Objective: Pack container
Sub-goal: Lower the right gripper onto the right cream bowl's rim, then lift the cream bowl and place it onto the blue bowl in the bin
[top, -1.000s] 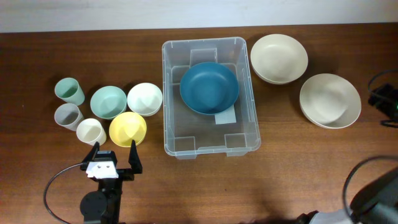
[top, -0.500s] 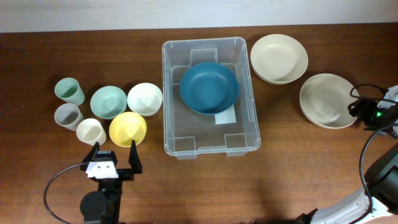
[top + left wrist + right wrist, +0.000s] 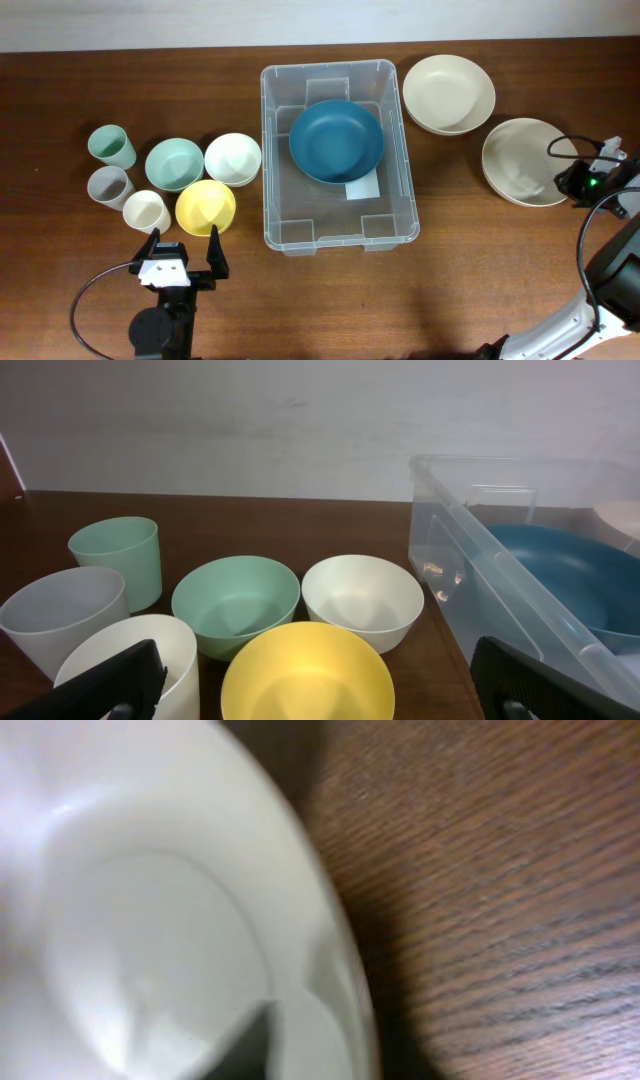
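Left gripper point(image 3: 183, 242) sits wide open, empty; right gripper point(image 3: 572, 183) is at the rim of the cream bowl point(image 3: 520, 160) — can't tell its grip. The container point(image 3: 340, 243) stands mid-table, mouth up, long axis near-to-far, white label point(image 3: 363, 190) too small to read.

The container point(image 3: 283, 200) is clear glossy plastic. The counter point(image 3: 480, 270) is dark matt wood with fine grain. The cream bowl point(image 3: 150, 940) close under the right jaws looks smooth, with a soft shine.
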